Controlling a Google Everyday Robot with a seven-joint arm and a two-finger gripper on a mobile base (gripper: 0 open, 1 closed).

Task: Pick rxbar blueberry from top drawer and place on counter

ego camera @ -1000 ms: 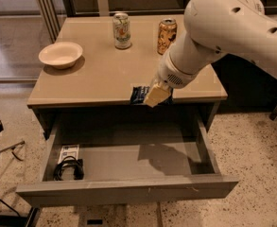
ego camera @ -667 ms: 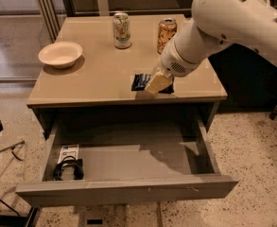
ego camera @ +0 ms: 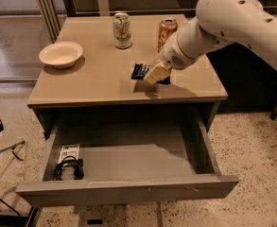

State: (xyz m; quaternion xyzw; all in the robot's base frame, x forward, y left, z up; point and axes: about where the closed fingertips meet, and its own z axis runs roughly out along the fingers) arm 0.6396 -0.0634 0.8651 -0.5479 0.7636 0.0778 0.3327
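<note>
The rxbar blueberry [ego camera: 138, 71], a small dark navy bar, is pinched in my gripper [ego camera: 153, 74], which is shut on it. The gripper holds it low over the middle right of the tan counter [ego camera: 95, 82], with a shadow just beneath it. My white arm reaches in from the upper right. The top drawer [ego camera: 128, 190] stands pulled fully open below the counter's front edge.
A white bowl [ego camera: 61, 54] sits at the counter's left. A green-white can [ego camera: 122, 30] and an orange can [ego camera: 166, 32] stand at the back. In the drawer's left corner lie a black coiled cable [ego camera: 68, 169] and a white card [ego camera: 69, 151].
The gripper has carried the bar up and back from the counter's front edge to over the counter surface.
</note>
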